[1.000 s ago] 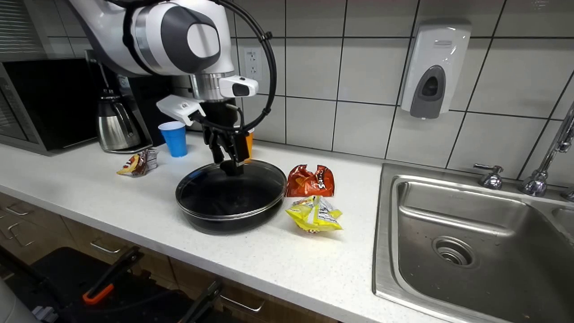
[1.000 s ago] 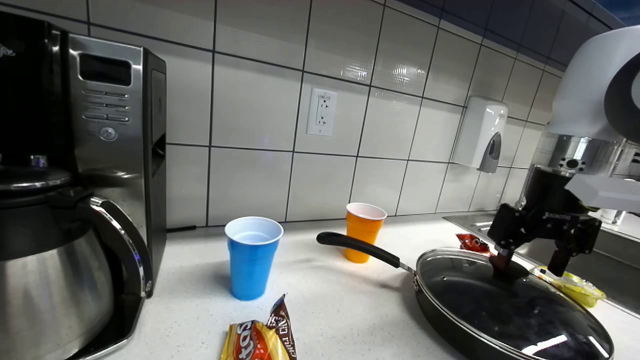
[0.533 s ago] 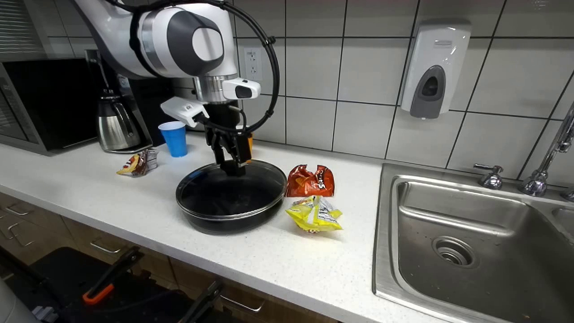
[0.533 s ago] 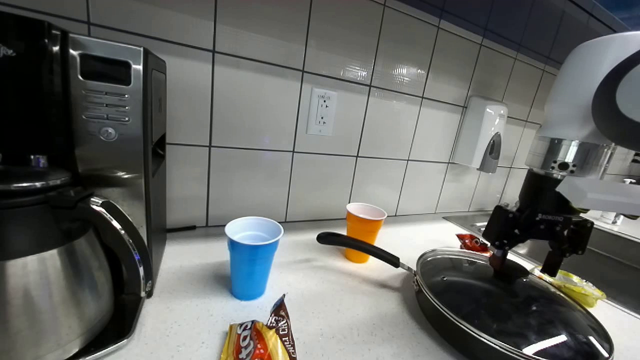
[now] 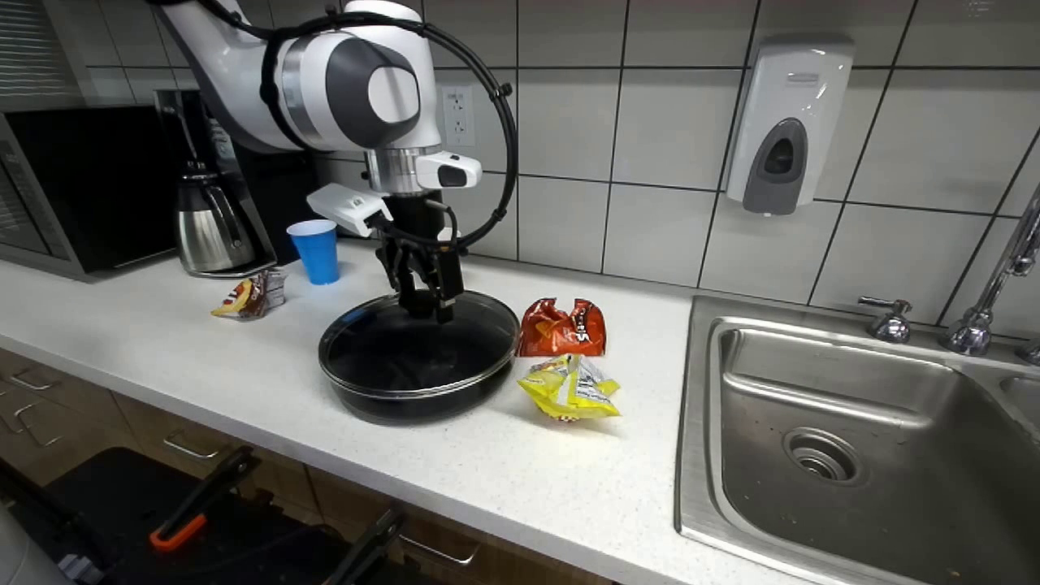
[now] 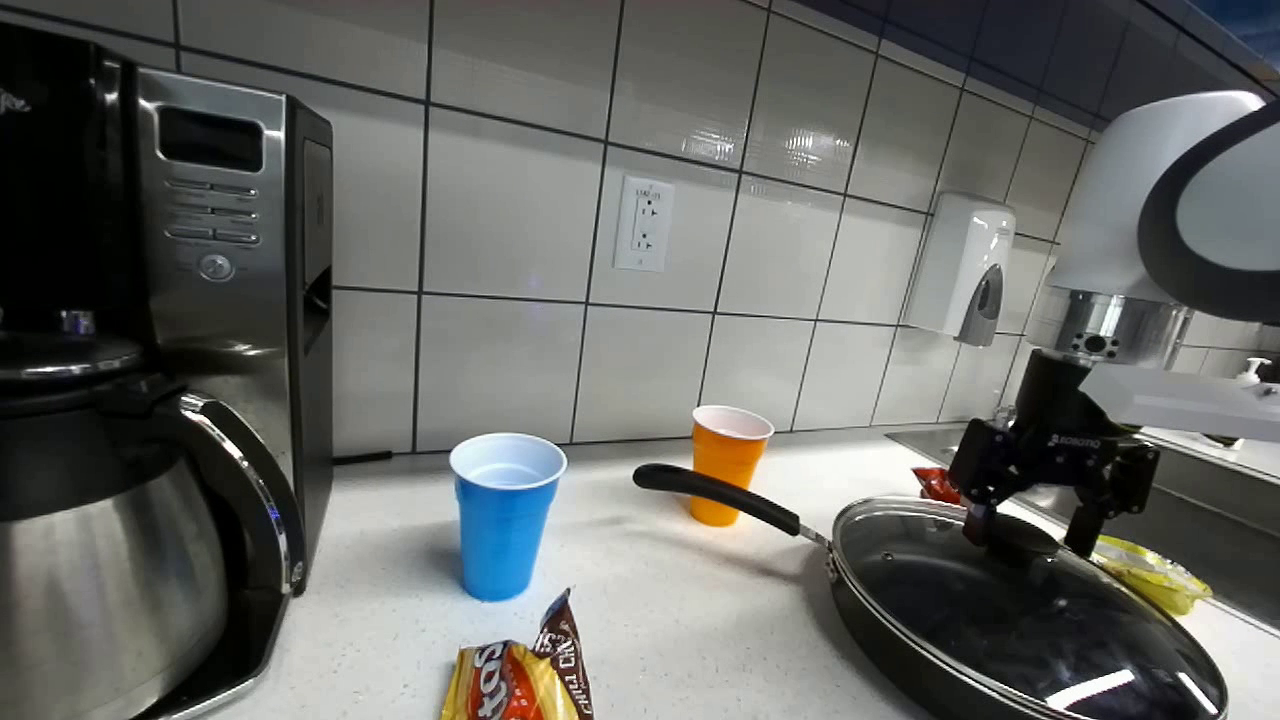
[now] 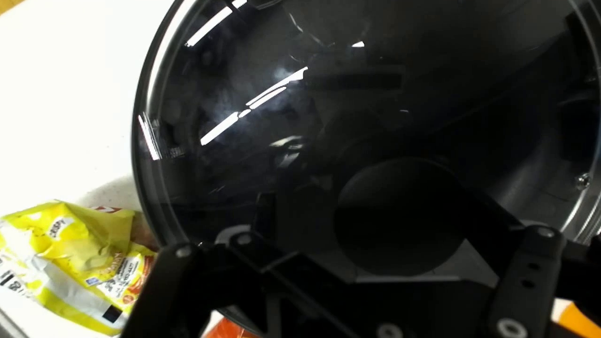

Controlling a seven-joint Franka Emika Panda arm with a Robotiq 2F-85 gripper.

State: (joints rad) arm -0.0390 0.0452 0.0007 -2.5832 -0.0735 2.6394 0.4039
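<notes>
A black frying pan (image 5: 406,406) with a dark glass lid (image 6: 980,600) sits on the white counter. Its black handle (image 6: 715,492) points toward the wall. My gripper (image 6: 1030,533) hangs low over the lid, pointing down, its jaws wide apart. The lid's round black knob (image 7: 401,220) lies between the fingers in the wrist view, nearer the right one. A gap shows between knob and left finger (image 7: 266,211); whether the right finger touches it I cannot tell, black against black. Nothing appears gripped.
Beside the pan lie a red chip bag (image 5: 562,331) and a yellow bag (image 5: 571,392), with the sink (image 5: 691,455) beyond. An orange cup (image 6: 728,465), a blue cup (image 6: 505,530), a brown-yellow chip bag (image 6: 520,685) and a coffee maker (image 6: 225,330) stand on the handle side.
The gripper has come lower and shifted sideways over the lid, so its fingers now straddle the knob. The jaws stayed wide. Pan, lid, cups and bags have not moved.
</notes>
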